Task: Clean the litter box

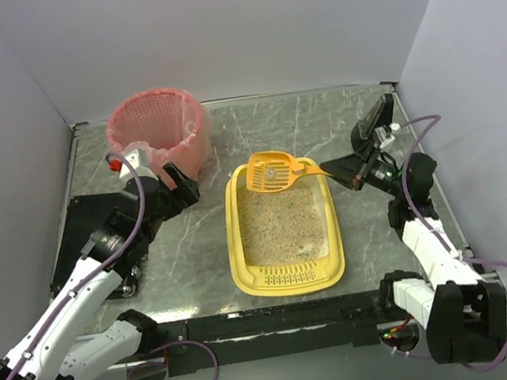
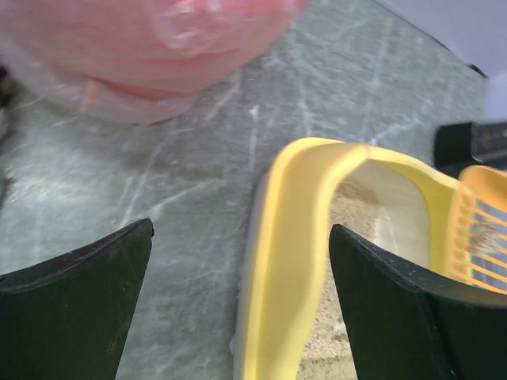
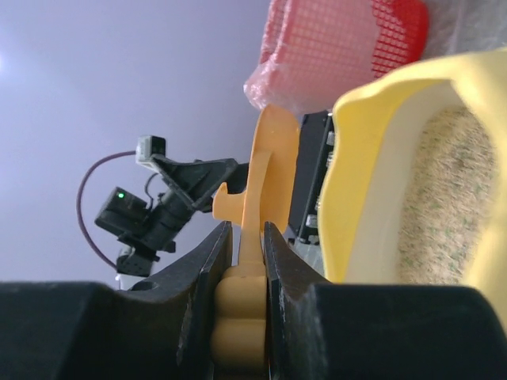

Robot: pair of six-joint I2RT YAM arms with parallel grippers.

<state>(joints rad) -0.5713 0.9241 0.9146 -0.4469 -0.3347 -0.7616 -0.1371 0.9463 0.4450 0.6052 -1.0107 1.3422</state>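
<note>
The yellow litter box [image 1: 237,239] lies mid-table with beige litter [image 1: 280,224] in it and its slotted lip at the near end. My right gripper [image 1: 331,171] is shut on the handle of the orange slotted scoop [image 1: 271,172], whose head hangs over the box's far end. In the right wrist view my right gripper [image 3: 247,228] clamps the scoop [image 3: 269,158] edge-on beside the box [image 3: 372,158]. My left gripper [image 1: 186,190] is open and empty at the box's far left corner. In the left wrist view the box's rim [image 2: 293,261] lies beyond my left gripper's fingers, and the scoop [image 2: 479,237] shows at the right.
A pink-lined round basket [image 1: 155,128] stands at the back left, just behind my left gripper; it also shows in the left wrist view [image 2: 158,47] and in the right wrist view [image 3: 333,39]. White walls enclose the marbled table [image 1: 357,119].
</note>
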